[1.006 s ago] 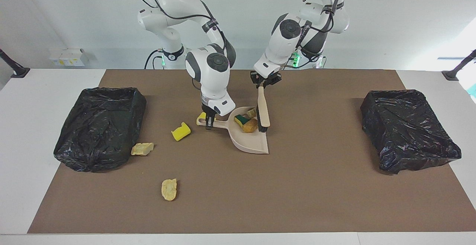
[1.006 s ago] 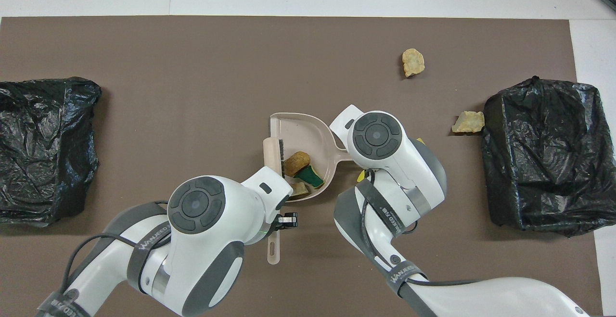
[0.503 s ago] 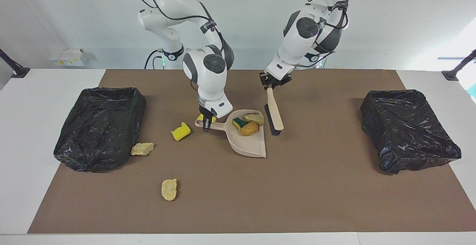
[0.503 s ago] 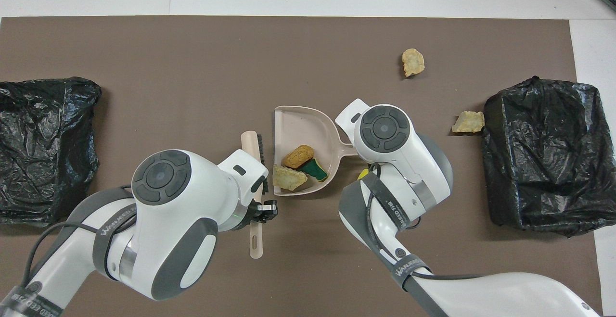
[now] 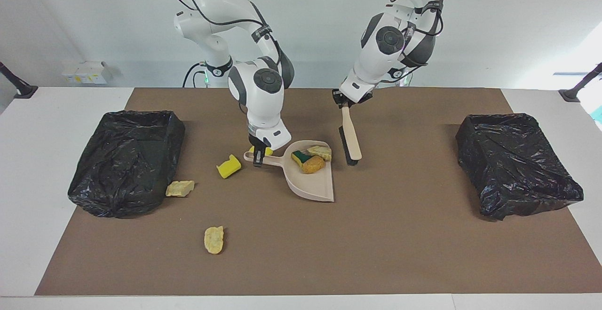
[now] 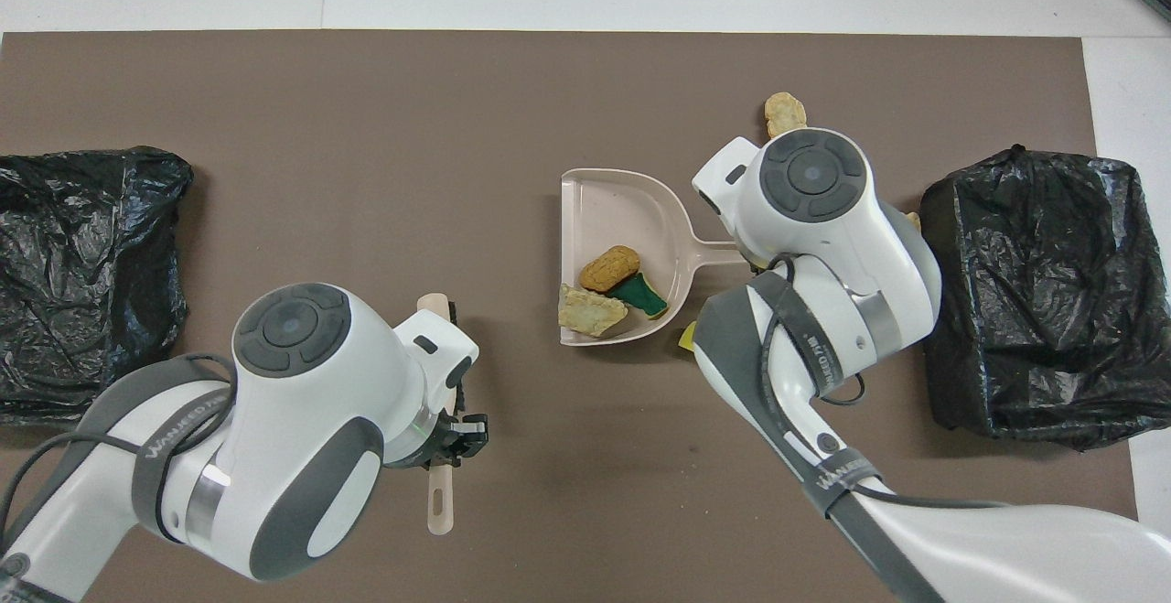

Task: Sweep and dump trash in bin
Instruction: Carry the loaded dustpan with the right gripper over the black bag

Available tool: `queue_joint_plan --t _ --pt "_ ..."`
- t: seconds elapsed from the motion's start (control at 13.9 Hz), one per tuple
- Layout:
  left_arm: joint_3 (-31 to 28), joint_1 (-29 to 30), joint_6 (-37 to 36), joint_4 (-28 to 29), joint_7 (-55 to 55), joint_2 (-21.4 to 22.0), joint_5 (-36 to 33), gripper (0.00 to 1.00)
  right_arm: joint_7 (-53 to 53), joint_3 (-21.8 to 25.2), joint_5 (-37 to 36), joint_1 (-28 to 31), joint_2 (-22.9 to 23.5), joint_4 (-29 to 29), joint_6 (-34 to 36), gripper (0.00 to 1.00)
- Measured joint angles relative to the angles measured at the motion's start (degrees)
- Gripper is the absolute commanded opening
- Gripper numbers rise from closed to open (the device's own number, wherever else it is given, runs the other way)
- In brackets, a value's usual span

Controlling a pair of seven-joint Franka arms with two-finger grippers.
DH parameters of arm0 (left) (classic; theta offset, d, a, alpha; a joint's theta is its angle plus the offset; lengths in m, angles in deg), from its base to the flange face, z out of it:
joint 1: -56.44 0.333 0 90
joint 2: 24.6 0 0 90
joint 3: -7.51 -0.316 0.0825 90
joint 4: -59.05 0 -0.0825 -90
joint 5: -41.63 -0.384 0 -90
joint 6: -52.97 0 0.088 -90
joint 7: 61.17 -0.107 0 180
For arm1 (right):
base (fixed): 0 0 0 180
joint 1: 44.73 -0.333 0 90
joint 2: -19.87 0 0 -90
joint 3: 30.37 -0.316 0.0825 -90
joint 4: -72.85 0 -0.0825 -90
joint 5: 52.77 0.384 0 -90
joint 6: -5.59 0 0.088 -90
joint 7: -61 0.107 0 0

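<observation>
A brown mat (image 5: pixel 423 253) covers the white table, with 1 black-lined bin (image 5: pixel 127 159) at the right arm's end and another bin (image 5: pixel 517 164) at the left arm's end.

The right gripper (image 5: pixel 257 159) is clenched on the handle of the beige dustpan (image 5: pixel 316 185), which looks slightly raised. In the pan lie 3 pieces of trash: an orange-brown lump (image 5: pixel 313 164), a tan piece (image 5: pixel 320 150) and a green-and-yellow sponge (image 5: pixel 300 156).

The left gripper (image 5: pixel 345 104) is clenched on the brush (image 5: pixel 350 143), held beside the pan.

On the mat remain 2 yellow sponge chunks (image 5: pixel 229 166), 1 of them under the handle, and 2 tan pieces (image 5: pixel 180 187). I judge the sweeping about half done; no dumping is visible yet.
</observation>
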Motion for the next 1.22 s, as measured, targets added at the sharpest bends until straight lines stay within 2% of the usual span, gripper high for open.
queue_joint_plan --t 0.29,0.58,0.79,1.22 --pt "1.3 -9.1 11.6 6.6 12.2 2.3 -1.4 0.00 -8.3 0.1 1.8 6.9 -2.3 1.4 3.1 0.00" --pt "1.6 -14.4 17.4 9.1 15.4 2.1 -1.5 0.00 -18.4 0.5 1.9 14.1 -3.9 3.9 6.4 0.00" --pt "1.7 -15.8 20.9 11.2 14.4 0.8 -1.7 0.00 -25.6 0.7 1.8 20.3 -5.8 4.3 6.5 0.00" --pt "1.3 -15.8 22.0 11.8 8.4 -0.2 -3.9 0.00 -39.9 1.5 0.1 33.9 -8.5 4.3 6.6 0.00"
